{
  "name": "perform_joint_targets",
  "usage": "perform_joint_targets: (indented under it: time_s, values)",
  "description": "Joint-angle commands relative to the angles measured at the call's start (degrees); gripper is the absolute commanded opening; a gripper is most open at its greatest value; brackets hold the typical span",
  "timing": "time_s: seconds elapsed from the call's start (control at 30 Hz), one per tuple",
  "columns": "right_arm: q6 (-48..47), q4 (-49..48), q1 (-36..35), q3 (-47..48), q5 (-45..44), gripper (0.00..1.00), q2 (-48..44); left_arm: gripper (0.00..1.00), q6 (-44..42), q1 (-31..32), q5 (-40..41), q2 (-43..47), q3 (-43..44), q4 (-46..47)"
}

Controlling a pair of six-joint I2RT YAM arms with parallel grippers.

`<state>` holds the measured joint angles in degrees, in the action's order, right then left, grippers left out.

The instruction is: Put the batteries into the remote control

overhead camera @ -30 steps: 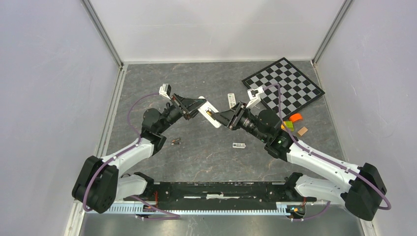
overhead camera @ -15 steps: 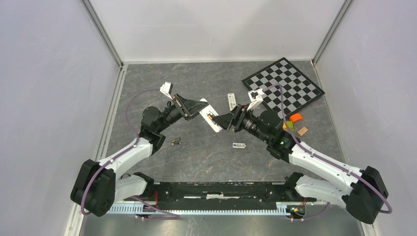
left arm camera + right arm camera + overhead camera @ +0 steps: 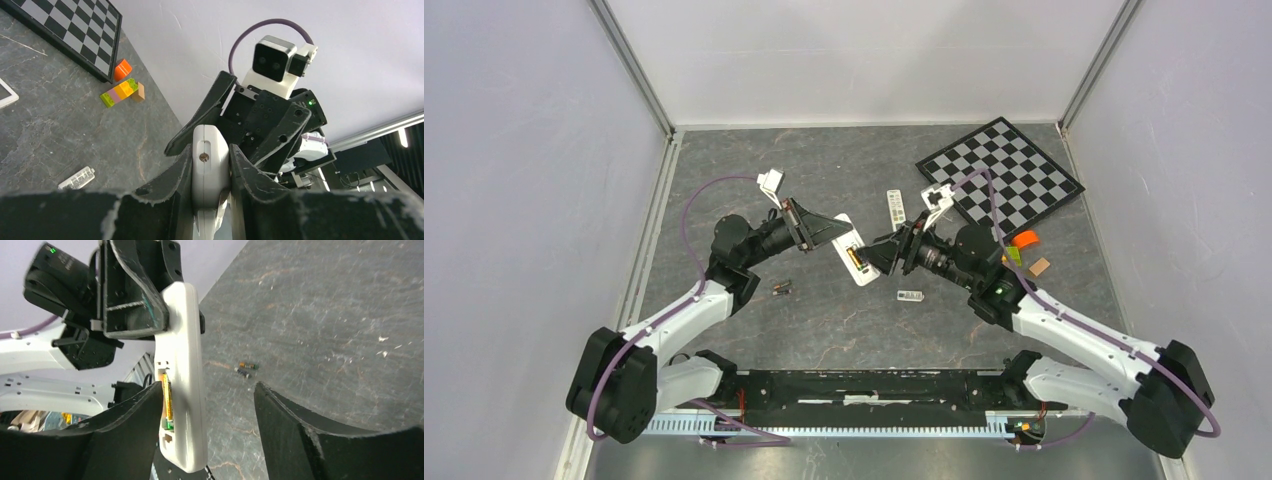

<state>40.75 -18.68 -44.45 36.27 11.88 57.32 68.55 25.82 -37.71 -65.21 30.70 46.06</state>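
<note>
My left gripper (image 3: 834, 233) is shut on one end of the white remote control (image 3: 858, 264), holding it above the table; the left wrist view shows that end (image 3: 211, 160) clamped between both fingers. My right gripper (image 3: 207, 420) is open and straddles the remote's other end (image 3: 182, 375), its left finger (image 3: 125, 430) close against the open compartment and its right finger standing apart. A yellow-gold battery (image 3: 166, 397) sits inside the compartment. Two dark batteries (image 3: 781, 288) lie on the table below the left arm and also show in the right wrist view (image 3: 247, 368).
A small white cover piece (image 3: 910, 295) lies on the table near the right arm. A second remote (image 3: 895, 208) lies further back. A checkerboard (image 3: 999, 180) sits at the back right, with an orange block (image 3: 1024, 239), a coloured brick (image 3: 1009, 256) and a tan block (image 3: 1040, 266) beside it.
My right gripper has opened around the remote. Both grippers and the remote have shifted slightly towards the near side.
</note>
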Motion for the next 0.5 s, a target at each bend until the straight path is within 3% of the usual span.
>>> perform_joint_targets:
  time_s: [0.0, 0.2, 0.37, 0.47]
  values:
    - [-2.2, -2.7, 0.2, 2.1, 3.9, 0.68, 2.6, 0.02, -3.0, -0.2, -1.9, 1.4, 2.0, 1.3]
    - [-1.6, -1.7, 0.2, 2.0, -0.4, 0.46, 3.2, 0.02, -2.9, -0.2, -2.9, 1.8, 2.0, 1.8]
    - [-0.4, 8.8, 0.2, 4.9, -8.5, 0.42, 5.2, 0.02, -3.1, -0.2, -5.3, 2.6, 1.9, 4.4]
    - [0.2, 9.8, 0.2, 5.2, -8.9, 0.42, 6.3, 0.02, -3.2, -0.1, -6.7, 3.1, 1.9, 5.8]
